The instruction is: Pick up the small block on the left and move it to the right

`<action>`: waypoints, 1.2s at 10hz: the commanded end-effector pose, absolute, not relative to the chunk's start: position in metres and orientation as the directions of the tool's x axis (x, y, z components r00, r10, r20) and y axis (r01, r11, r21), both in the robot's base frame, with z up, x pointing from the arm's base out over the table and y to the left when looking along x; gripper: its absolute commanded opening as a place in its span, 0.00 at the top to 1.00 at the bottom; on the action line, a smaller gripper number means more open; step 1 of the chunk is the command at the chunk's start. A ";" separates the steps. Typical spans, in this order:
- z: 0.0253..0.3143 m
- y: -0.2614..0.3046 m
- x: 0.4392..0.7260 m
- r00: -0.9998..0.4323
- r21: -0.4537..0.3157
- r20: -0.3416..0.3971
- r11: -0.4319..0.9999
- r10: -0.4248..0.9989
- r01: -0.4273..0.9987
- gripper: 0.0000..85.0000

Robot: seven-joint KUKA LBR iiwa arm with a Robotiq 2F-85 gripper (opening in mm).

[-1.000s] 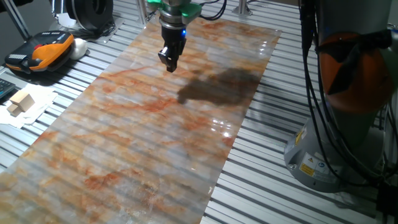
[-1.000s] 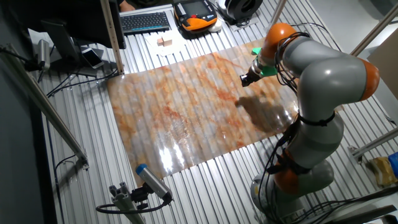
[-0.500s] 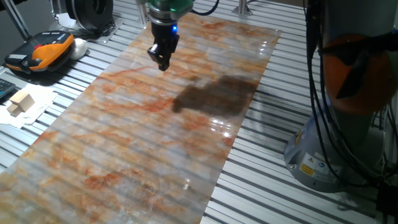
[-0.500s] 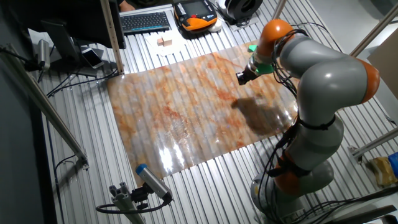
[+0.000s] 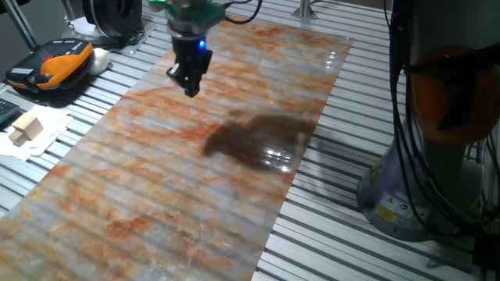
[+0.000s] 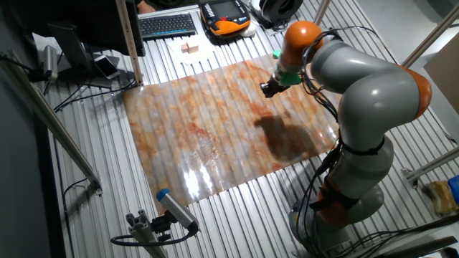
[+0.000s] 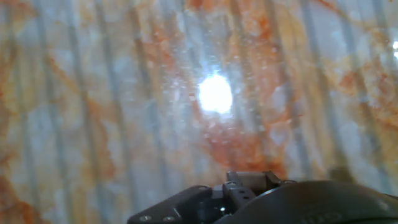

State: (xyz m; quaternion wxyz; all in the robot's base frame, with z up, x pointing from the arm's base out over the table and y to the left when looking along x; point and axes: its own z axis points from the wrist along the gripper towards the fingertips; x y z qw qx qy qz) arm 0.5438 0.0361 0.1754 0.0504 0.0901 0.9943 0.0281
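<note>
Seemingly,
Gripper: above the marbled sheet; jaw state not discernible.
Small block: not visible beneath or near it, possibly between the fingers.
Progress: unclear; placement pending.

Below the gripper only the bare marbled sheet is seen, and nothing rises from it on any side. Beyond the sheet's edge, well apart from the gripper, pale wooden blocks on paper, an orange-and-black handheld unit and a keyboard are found.
</note>
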 end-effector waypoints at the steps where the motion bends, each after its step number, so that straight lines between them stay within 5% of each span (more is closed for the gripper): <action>1: 0.175 0.046 0.543 -0.976 0.061 -0.098 0.980 0.192 0.187 1.00; 12: 0.145 0.127 0.537 -0.947 0.025 -0.126 0.955 0.295 0.294 1.00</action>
